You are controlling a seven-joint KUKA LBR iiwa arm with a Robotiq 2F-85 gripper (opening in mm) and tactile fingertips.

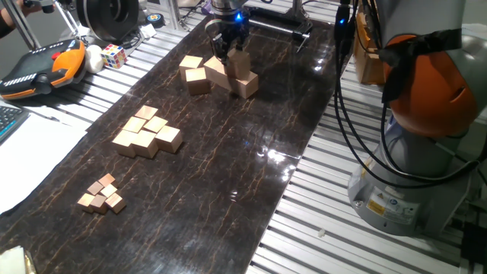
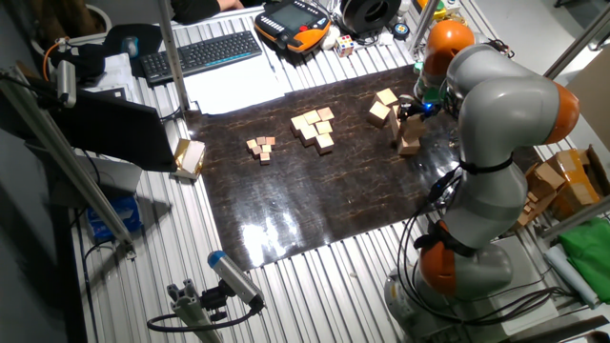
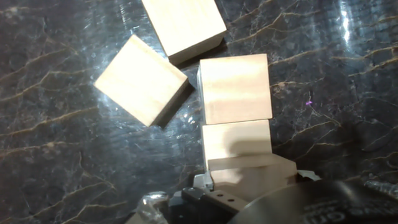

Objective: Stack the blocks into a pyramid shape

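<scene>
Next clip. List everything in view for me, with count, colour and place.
large blocks: at least five, light tan, far end of mat
medium cubes: one cluster, tan, mid mat
tiny cubes: one cluster, tan, near end of mat
mat: one, dark marbled, on table
Rubik's cube: one, multicoloured, beside mat
teach pendant: one, orange-black, off mat
keyboard: one, black, off mat
arm: one, grey-orange
gripper: one, dark, over large blocks

— Where was the arm (image 2: 496,124)?
— Bent over the table's far end, wrist pointing down.
— And the gripper (image 1: 230,52)?
— Low, fingers closed around a block (image 1: 240,64).
</scene>
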